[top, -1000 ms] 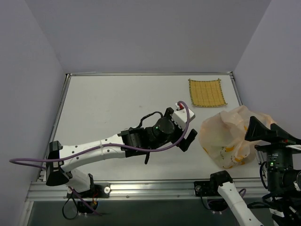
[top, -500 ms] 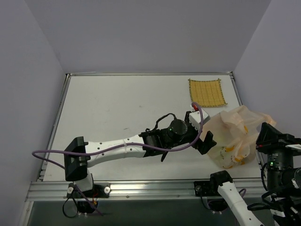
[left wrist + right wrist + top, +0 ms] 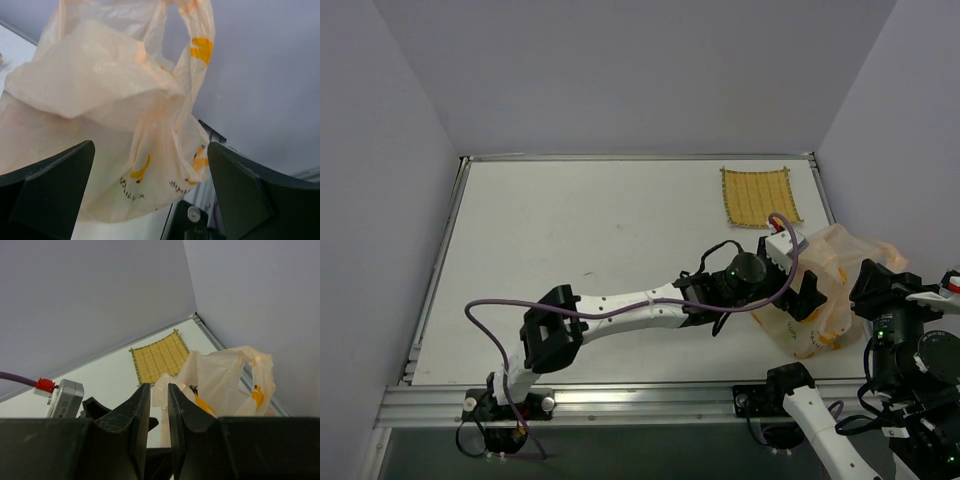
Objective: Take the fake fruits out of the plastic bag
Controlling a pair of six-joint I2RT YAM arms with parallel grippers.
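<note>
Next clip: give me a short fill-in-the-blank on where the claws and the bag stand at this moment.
1. The left claw is at the plastic bag with its fingers spread ____.
2. The right claw has its fingers nearly ____, gripping nothing.
3. The woven mat lies at the table's far ____ corner, beyond the bag.
4. No fake fruit lies out on the ____.

Missing words: open; closed; right; table

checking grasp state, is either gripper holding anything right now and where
Nothing held: left gripper open at the crinkly peach plastic bag; right gripper nearly closed, empty.
</note>
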